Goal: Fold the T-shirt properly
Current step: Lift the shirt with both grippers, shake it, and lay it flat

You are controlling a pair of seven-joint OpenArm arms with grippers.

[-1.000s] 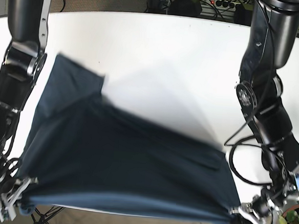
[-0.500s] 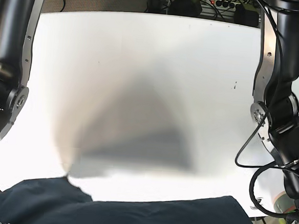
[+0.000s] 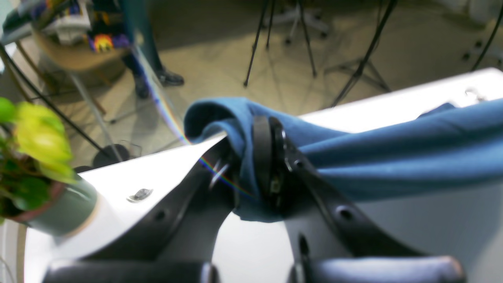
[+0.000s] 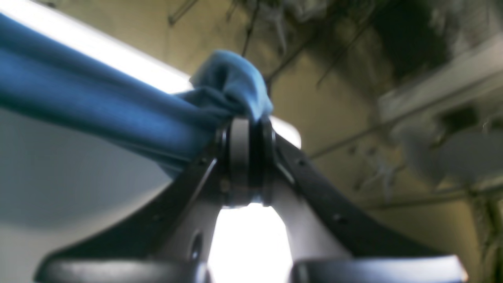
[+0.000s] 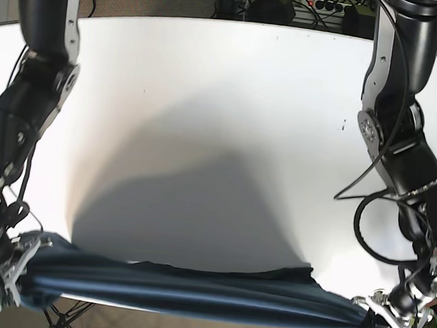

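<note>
No fold made yet by the look of it: the T-shirt point(image 5: 194, 294) hangs stretched as a band along the near edge of the desk point(image 5: 222, 112), left claw point(image 3: 255, 165) and right claw point(image 4: 245, 157) each clenched on a bunched corner.

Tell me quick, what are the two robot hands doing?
Left gripper: closed, pinching one end of the blue T-shirt.
Right gripper: closed, pinching the other end.
</note>
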